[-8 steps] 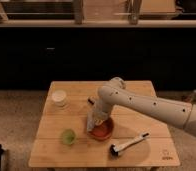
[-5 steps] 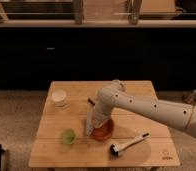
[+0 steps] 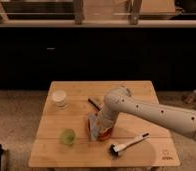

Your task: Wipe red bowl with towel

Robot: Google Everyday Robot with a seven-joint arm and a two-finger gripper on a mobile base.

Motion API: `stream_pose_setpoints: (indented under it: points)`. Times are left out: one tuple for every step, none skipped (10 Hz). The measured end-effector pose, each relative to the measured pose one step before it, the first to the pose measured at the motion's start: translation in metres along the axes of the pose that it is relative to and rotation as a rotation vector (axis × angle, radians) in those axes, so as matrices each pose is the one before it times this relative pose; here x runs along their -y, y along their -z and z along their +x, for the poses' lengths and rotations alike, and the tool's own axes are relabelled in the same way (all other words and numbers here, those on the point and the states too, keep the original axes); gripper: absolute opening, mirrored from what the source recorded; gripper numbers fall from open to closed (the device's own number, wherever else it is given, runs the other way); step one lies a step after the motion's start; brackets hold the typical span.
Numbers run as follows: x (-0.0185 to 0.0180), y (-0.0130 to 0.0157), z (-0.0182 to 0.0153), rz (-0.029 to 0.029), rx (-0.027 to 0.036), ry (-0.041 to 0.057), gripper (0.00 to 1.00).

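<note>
Compared with the earlier frames, the arm has sunk slightly over the red bowl (image 3: 106, 134), and the other objects on the bench have not moved. The gripper (image 3: 98, 123) sits low at the bowl, near the middle of the wooden bench (image 3: 141, 91) and a little toward its front edge. A pale towel (image 3: 94, 128) hangs bunched at the gripper and covers part of the bowl's left side, leaving the red rim in sight on both sides. The gripper is clamped on the towel. A white cup (image 3: 60, 98) stands near the far left corner. A small green object (image 3: 67, 136) sits toward the front left corner. A dish brush (image 3: 128, 143) lies near the front edge, right of the bowl. A dark utensil (image 3: 94, 103) lies just behind the arm.
</note>
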Motion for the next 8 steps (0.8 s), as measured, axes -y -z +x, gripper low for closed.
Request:
stream_pose_setpoints:
  points:
    - [-0.0067,0.00026,0.00457,-0.00073,-0.00053,-0.01888,0.0]
    - [-0.00636,0.001,0.00542,-0.00105,-0.00429,-0.02153,0.0]
    - [-0.00383,0.00325,0.00646,0.0018,-0.00889,-0.01715,0.0]
    - [-0.00315,0.00275,0.00586,-0.00008,-0.00764,-0.01282,0.0]
    - [-0.0008,0.00494,0.00748,0.00032,-0.0137,-0.01722,0.0]
    - [0.00348,0.0029,0.00404,-0.00066,-0.01036,-0.00461,0.0]
    - [0.00374,0.0042,0.00624,-0.00139,-0.01255,-0.00694,0.0]
    - [0.00415,0.00306,0.00632,0.00003,-0.00866,-0.00651,0.0]
